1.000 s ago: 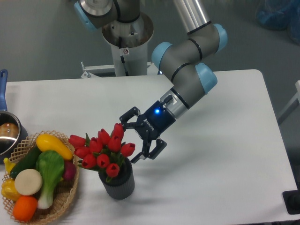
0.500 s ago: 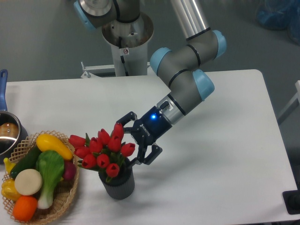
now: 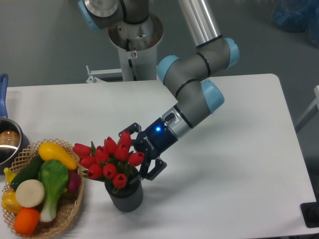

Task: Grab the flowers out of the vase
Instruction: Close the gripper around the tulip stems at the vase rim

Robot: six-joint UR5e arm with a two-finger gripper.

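The flowers (image 3: 107,158), a bunch of red tulip buds with green leaves, stand upright in the vase (image 3: 125,195), a small dark grey ribbed cylinder near the table's front left. My gripper (image 3: 135,153) comes in from the right, tilted down toward the bunch. It is open, with one finger (image 3: 127,133) behind the top right buds and the other (image 3: 152,170) beside the lower right buds, just above the vase's rim. The rightmost buds lie between the fingers. The stems are hidden inside the vase.
A woven basket (image 3: 70,213) of colourful toy vegetables sits just left of the vase. A steel pot (image 3: 9,141) with a blue handle (image 3: 3,94) is at the left edge. The robot's base (image 3: 134,37) stands behind the table.
The gripper has moved left and slightly down, closing in on the right side of the flowers. It stays open. The flowers and vase have not moved.
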